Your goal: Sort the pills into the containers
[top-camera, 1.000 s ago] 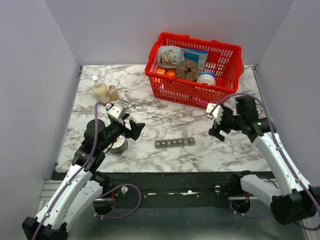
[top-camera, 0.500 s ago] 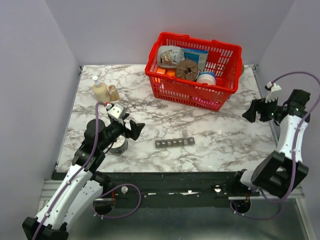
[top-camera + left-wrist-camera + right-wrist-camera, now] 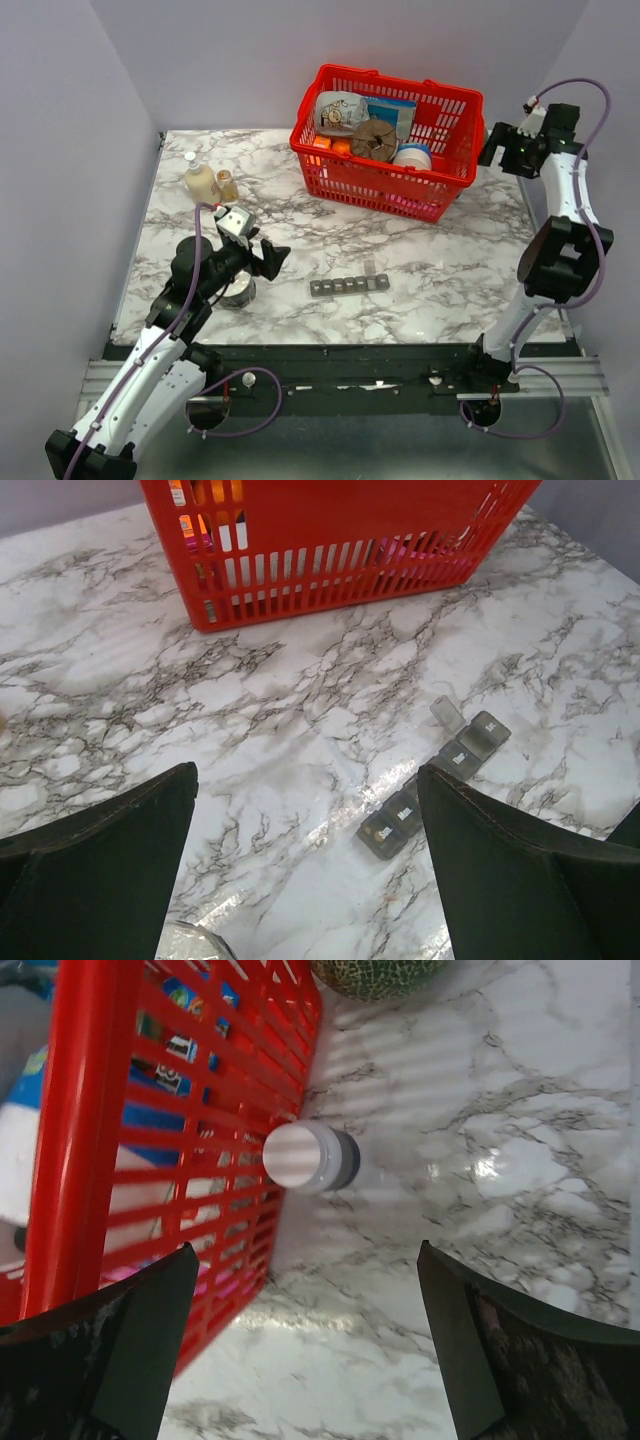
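The containers (image 3: 350, 285), a dark grey strip of small compartments, lie on the marble table near its front middle. In the left wrist view the containers (image 3: 432, 778) run diagonally, one lid at the far end raised. My left gripper (image 3: 270, 258) hovers open to their left, and in its own view the left gripper (image 3: 305, 810) holds nothing. My right gripper (image 3: 490, 152) is raised at the back right beside the red basket (image 3: 385, 135). The right gripper (image 3: 305, 1270) is open and empty, above a white-capped bottle (image 3: 310, 1157). The pills are out of view.
A round silvery tin (image 3: 238, 292) sits under the left arm. Two small bottles (image 3: 205, 182) stand at the back left. The basket holds packets and jars. A green round object (image 3: 375, 972) lies past the white-capped bottle, next to the basket wall (image 3: 170, 1150).
The right arm swung from the middle right of the table up to the back right corner beside the basket. The left arm and the containers stayed put.
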{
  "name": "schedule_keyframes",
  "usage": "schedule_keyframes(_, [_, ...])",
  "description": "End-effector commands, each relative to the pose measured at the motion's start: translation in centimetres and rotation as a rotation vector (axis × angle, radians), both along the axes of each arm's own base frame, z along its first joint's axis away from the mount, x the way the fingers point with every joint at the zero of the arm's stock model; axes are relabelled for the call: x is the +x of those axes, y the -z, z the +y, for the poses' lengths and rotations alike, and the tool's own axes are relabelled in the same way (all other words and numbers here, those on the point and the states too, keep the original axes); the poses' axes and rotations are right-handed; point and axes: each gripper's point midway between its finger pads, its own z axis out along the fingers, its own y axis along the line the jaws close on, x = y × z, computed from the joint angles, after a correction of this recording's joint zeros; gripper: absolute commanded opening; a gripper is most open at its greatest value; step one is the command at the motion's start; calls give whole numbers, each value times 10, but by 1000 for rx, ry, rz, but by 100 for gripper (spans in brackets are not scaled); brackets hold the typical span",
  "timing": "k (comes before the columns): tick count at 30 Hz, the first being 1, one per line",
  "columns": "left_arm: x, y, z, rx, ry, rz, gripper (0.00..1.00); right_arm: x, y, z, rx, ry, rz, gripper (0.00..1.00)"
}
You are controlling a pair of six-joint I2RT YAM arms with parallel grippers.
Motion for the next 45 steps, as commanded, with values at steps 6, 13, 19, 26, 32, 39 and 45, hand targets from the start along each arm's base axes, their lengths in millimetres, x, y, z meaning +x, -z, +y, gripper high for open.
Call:
schedule_keyframes(6, [5,11,3,35,-17,25,99,37,45,15,91,255,167,100])
schedule_keyframes(13, [8,19,3,44,-25,54,99,54,95,33,166,293,280,100])
schedule_keyframes(19, [10,24,4,51,-36,68,99,59,110,58,224,227,316,100])
schedule_keyframes(26, [11,26,3,56,-34,78,99,56,126,71,230,208,349,98])
schedule_keyframes(32, [10,25,5,60,-36,73,99,53,125,73,236,208,348,89])
schedule_keyframes(39, [10,25,5,60,-33,71,99,61,72,91,400,109,210,96])
schedule_keyframes(45, [9,24,4,56,-31,70,99,74,67,86,393,130,172,98])
